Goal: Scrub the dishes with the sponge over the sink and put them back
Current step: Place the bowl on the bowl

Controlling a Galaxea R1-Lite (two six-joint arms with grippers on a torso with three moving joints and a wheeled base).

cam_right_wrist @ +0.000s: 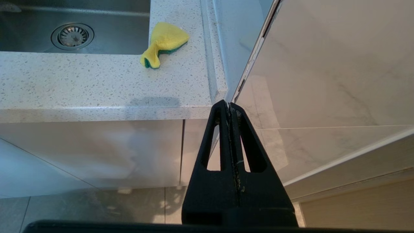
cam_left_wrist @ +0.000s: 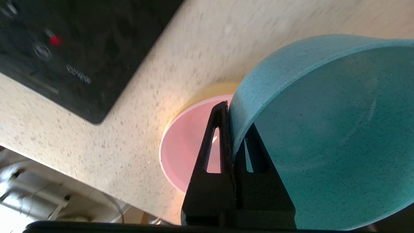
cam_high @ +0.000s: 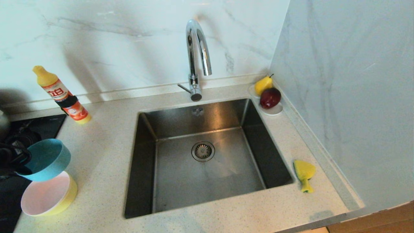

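Note:
My left gripper (cam_high: 24,158) (cam_left_wrist: 234,119) is shut on the rim of the light blue bowl (cam_high: 48,158) (cam_left_wrist: 323,129), one finger outside the wall and one inside. The bowl hangs tilted on its side above the counter, left of the sink (cam_high: 181,184). Just below it sits a bowl, pale pink inside and yellow outside (cam_high: 70,192) (cam_left_wrist: 207,90). The sponge (cam_high: 304,173) (cam_right_wrist: 165,40), yellow with a green layer and crumpled, lies on the counter right of the sink. My right gripper (cam_right_wrist: 229,105) is shut and empty, parked off the counter's right front corner.
A curved chrome tap (cam_high: 195,58) stands behind the basin, with its drain (cam_high: 202,151) in the middle. A dish soap bottle (cam_high: 61,95) leans at the back left beside a black hob (cam_high: 35,127). A white saucer (cam_high: 275,111) with fruit sits in the back right corner against the side wall.

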